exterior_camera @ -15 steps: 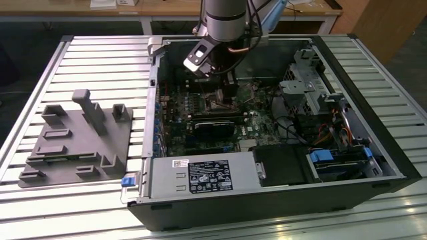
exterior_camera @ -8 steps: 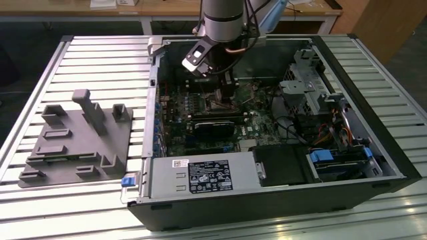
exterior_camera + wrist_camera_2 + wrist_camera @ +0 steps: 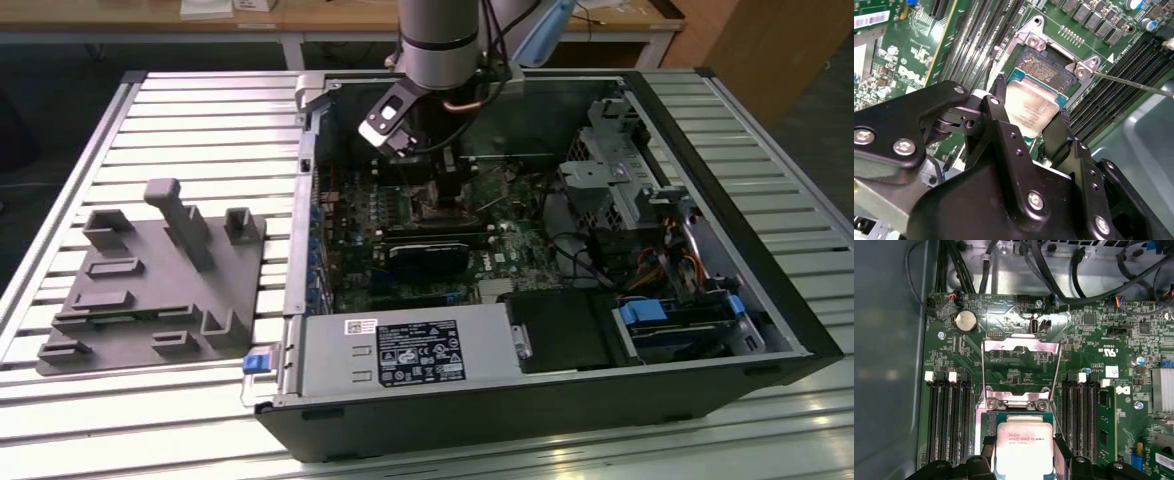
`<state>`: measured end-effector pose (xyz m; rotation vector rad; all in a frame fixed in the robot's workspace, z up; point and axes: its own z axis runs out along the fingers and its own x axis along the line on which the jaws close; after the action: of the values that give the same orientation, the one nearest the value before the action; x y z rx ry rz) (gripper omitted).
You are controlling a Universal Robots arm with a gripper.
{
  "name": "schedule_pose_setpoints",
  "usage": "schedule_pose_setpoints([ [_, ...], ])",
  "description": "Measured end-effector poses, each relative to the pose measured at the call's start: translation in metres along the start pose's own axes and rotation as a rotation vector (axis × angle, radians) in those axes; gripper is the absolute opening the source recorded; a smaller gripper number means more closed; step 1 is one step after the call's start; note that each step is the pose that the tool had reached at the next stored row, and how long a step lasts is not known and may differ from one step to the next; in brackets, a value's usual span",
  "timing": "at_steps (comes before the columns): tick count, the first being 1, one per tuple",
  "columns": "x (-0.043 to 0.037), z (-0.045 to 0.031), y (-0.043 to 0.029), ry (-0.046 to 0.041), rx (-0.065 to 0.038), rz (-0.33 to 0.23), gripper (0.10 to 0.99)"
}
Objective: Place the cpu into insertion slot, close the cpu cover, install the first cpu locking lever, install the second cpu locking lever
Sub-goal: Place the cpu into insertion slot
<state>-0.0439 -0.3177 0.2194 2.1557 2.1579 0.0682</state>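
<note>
Over insertion slot, gripper pinching cpu edges, cpu cover raised

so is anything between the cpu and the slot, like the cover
Nothing visible does. The cpu cover is swung open, away from the insertion slot, whose contacts lie bare. The cpu is held in the gripper partly over the slot; what lies under the chip is hidden.
</note>
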Motion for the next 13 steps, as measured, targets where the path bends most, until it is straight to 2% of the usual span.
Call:
schedule_pose_setpoints([
  [13,0.0029,0.0151,-0.0075,-0.0025,-0.007,0.027,0.541],
])
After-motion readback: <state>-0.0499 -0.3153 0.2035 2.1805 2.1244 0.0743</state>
